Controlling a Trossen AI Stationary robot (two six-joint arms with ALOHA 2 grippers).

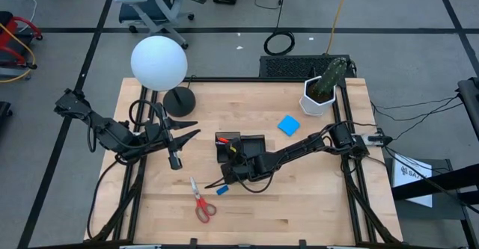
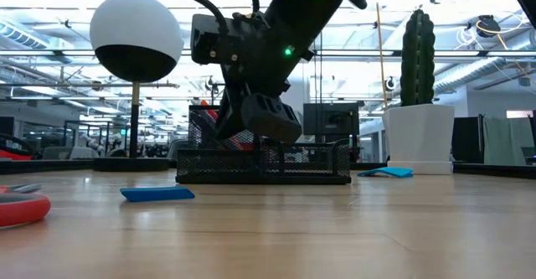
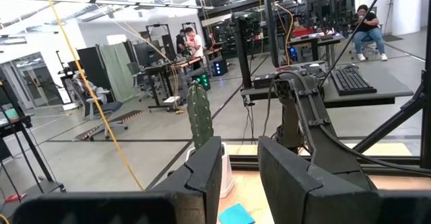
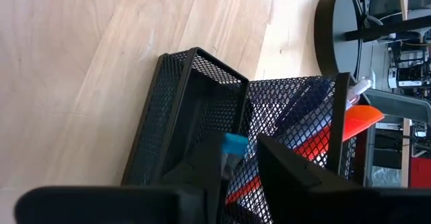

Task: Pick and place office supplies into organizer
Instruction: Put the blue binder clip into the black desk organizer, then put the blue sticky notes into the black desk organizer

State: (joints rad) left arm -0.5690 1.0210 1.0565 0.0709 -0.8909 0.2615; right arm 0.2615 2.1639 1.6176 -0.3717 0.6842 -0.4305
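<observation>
Organizer [image 1: 251, 146] sits near the middle of the bench [image 1: 314, 204], a low black mesh tray, and your right end effector [image 4: 232, 160] hangs right over its near end. In the right wrist view a thin blue-tipped pen [image 4: 234, 145] sits between the fingers, over a mesh compartment; whether the fingers are gripping it or letting it go you cannot tell from these pictures. Something red and orange already lies inside the tray beside it, so part of the job looks done. Left on the bench are the red-handled scissors [image 1: 202, 206] near the front edge, a small blue eraser block [image 1: 222, 191] just beside the right end effector, and the blue square note pad [image 1: 288, 125] between the tray and the white potted cactus [image 1: 323, 84]. So, as a judgement, you are somewhere around the middle, with three items to go. The scissors lie with their long axis running roughly from front to back, handles toward the front edge and blades pointing to the back and slightly left. The organizer's long axis runs across the bench, left to right. Your left end effector [image 1: 178, 137] waits beside the lamp base [image 1: 179, 99], fingers slightly parted and holding nothing.
</observation>
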